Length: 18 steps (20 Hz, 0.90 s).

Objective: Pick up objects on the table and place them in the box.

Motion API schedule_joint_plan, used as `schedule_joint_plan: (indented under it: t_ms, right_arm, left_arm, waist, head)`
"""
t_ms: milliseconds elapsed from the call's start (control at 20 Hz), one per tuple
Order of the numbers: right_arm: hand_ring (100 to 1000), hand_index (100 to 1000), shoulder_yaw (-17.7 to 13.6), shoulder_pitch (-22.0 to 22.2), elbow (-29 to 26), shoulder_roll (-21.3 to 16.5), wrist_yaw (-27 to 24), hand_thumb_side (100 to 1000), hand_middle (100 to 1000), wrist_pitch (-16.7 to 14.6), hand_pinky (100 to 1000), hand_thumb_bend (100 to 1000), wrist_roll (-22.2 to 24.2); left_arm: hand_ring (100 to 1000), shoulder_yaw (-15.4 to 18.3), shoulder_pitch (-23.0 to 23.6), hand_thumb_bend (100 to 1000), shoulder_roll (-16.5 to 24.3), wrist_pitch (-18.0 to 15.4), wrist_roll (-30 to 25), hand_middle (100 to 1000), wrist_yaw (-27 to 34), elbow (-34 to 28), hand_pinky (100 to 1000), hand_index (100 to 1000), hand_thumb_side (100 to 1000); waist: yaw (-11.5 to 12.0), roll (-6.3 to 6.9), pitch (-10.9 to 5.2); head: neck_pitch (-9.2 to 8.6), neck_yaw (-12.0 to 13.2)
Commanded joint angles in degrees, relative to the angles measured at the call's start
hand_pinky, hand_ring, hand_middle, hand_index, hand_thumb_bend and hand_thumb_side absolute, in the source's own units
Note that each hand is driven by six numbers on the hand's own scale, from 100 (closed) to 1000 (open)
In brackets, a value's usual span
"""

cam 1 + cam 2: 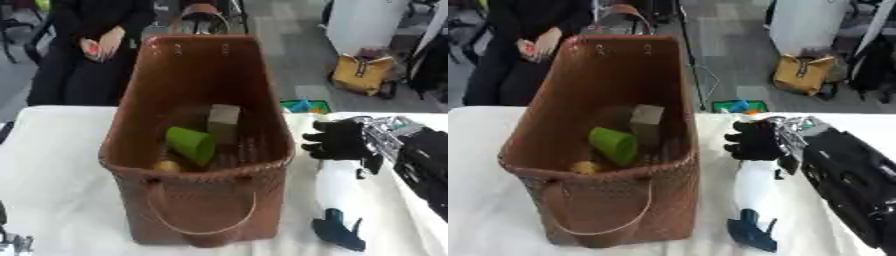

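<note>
The box (206, 100), really a tall brown woven basket with loop handles, is parked in the middle of the white-covered table (52, 165). Inside it, a green cup (192, 144) is seen lying on its side, with a tan block (223, 120) stood upright just behind it and something small and yellowish (166, 166) tucked at the near wall. Just to the right of the basket, a white spray bottle with a dark blue trigger head (754, 200) is laid out on the cloth. The right hand (752, 140) is held right above the white end of it, fingers stretched out toward the basket, and nothing is gripped as far as can be made out. A blue-green item (304, 105) is spotted at the table's far edge.
</note>
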Motion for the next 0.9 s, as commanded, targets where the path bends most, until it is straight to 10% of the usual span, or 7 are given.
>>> schedule_joint_plan:
  t_ms: [50, 900]
  right_arm:
    - [1000, 1000, 0.4, 1.6, 2.5, 1.9, 0.3, 1000, 1000, -16.8, 818, 100, -16.6]
    - [974, 1000, -1.1, 1.7, 2.8, 3.9, 0.3, 1000, 1000, -16.8, 793, 100, -16.6]
  left_arm:
    - [693, 0.4, -0.7, 100, 1.3, 0.0, 0.3, 829, -0.1, -0.8, 716, 694, 929]
    - [691, 0.4, -0.8, 100, 1.3, 0.2, 0.4, 826, -0.2, -0.8, 717, 686, 915]
  waist:
    - [0.1, 0.46, -0.26]
    - [-0.3, 0.32, -0.28]
  head:
    - [-0.65, -0.2]
    - [-0.75, -0.1]
